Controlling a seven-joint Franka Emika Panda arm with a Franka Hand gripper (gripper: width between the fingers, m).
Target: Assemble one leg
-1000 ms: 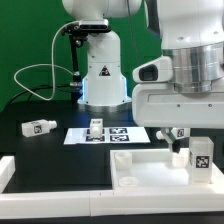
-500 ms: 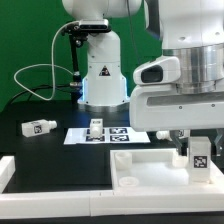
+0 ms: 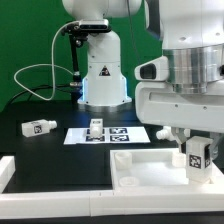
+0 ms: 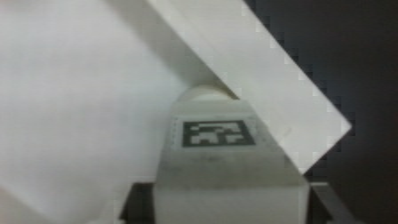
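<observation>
- Exterior view's left: a spare leg (image 3: pixel 40 126) lies on its side on the black table (image 3: pixel 40 148).
- Centre: another leg (image 3: pixel 96 128) lies on its side on the marker board (image 3: pixel 112 134).
- Exterior view's right: the gripper (image 3: pixel 192 155) clamps a leg (image 3: pixel 197 154) between its fingers, tag outward, set in the white panel's corner.
- Wrist view: the gripped leg (image 4: pixel 221 135) sits between the fingers, set in the panel (image 4: pixel 89 90).
</observation>
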